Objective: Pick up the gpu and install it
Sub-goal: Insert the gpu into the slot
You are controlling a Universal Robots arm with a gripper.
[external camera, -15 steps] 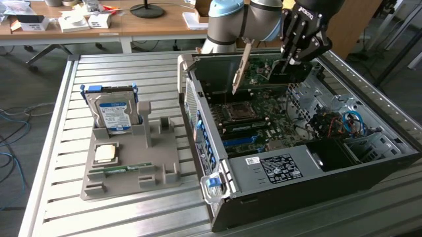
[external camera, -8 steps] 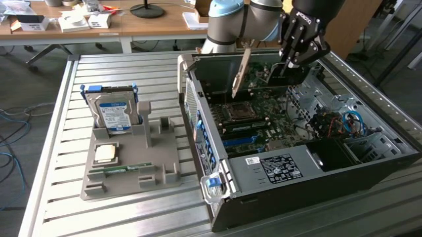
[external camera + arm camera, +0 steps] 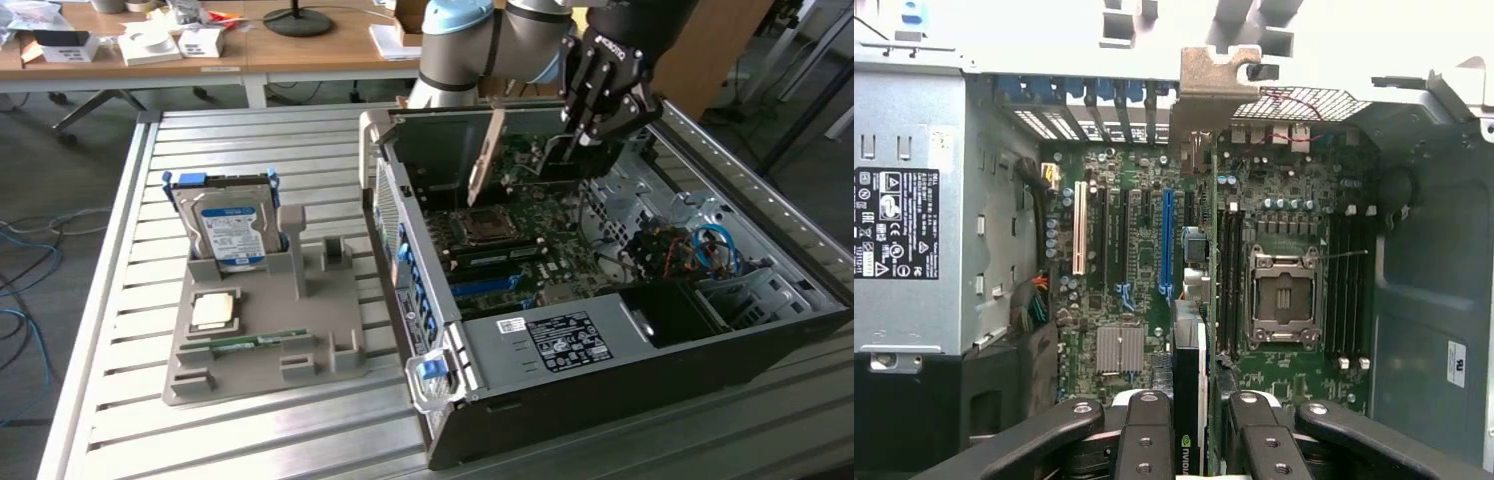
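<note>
One gripper — jaws narrow, clamped on gpu from both faces. Gpu: dark card, held on edge inside open computer case, above motherboard expansion slots, beside CPU socket; silver bracket end at case rear wall. Whether seated in slot — cannot tell. Outside case, exterior view's left: grey fixture carrying hard drive upright, memory stick flat. Power supply in case corner.

Hard drive stands in grey tray beside open computer case.
</note>
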